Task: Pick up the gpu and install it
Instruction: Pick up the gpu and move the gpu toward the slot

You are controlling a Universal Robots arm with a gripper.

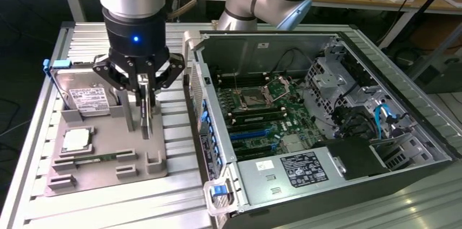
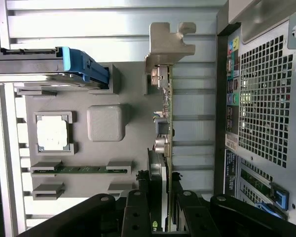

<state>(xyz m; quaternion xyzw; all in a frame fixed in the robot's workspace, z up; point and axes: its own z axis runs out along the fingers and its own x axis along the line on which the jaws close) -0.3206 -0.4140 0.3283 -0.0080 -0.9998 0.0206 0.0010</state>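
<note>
**Exterior view.** The arm's pincer (image 1: 144, 85) hangs straight down over a grey holder tray (image 1: 101, 177) on the slatted tabletop (image 1: 180, 196), at the exterior view's left. Its jaws stand narrow, closed on the top edge of the graphics card (image 1: 147, 115). The card hangs upright, with its lower edge above the tray. Just beside the card, further to the exterior view's left, a hard drive (image 1: 86, 98) with a blue frame leans in its own slot. Nearer the camera lie a processor chip (image 1: 77, 139) and a green memory stick (image 1: 97, 158). At the exterior view's right, close to the tray's edge, the computer case (image 1: 252, 50) lies open side up with its motherboard (image 1: 260, 110) exposed. The room above the board is open and bounded by the case walls.

**Wrist view.** The card is seen edge-on, running from between the pincer's fingers (image 2: 138, 207) to its metal bracket (image 2: 170, 42) at the far end. A bare strip of tray separates the card from the hard drive and from a square pad (image 2: 107, 122). On the card's other side, a narrow band of tabletop slats separates it from the case's perforated rear panel (image 2: 266, 98).
</note>
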